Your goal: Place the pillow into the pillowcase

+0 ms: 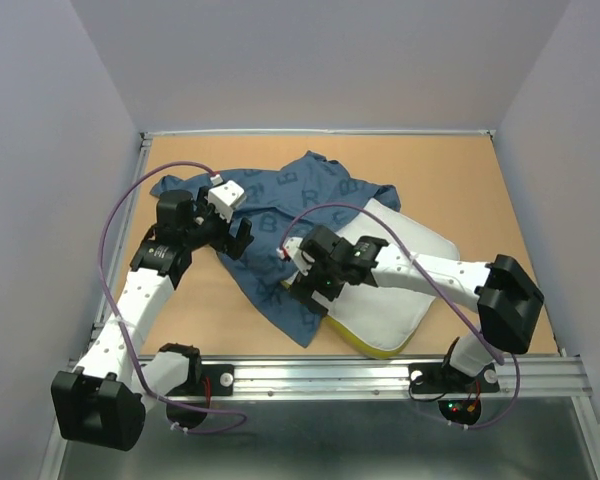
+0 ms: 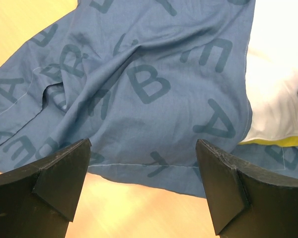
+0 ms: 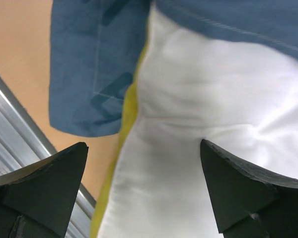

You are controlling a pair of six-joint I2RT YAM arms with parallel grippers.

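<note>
The blue lettered pillowcase (image 1: pixel 280 195) lies crumpled on the wooden table, draped over the left part of the white pillow (image 1: pixel 392 300). The pillow's yellow-green band (image 1: pixel 375 348) faces the near edge. My left gripper (image 1: pixel 242 238) stands open well above the pillowcase. In the left wrist view its jaws (image 2: pixel 144 163) straddle the hem of the pillowcase (image 2: pixel 139 94) with nothing between them, and the pillow (image 2: pixel 278 84) shows at right. My right gripper (image 1: pixel 305 285) is open over the pillow's left edge. Its jaws (image 3: pixel 144 168) hover above the pillow (image 3: pixel 203 129), beside a pillowcase corner (image 3: pixel 84 69).
An aluminium rail (image 1: pixel 380 372) runs along the table's near edge, close to the pillow's front corner, and shows in the right wrist view as the rail (image 3: pixel 20 114). Grey walls enclose the table on three sides. Purple cables (image 1: pixel 115 215) loop off both arms.
</note>
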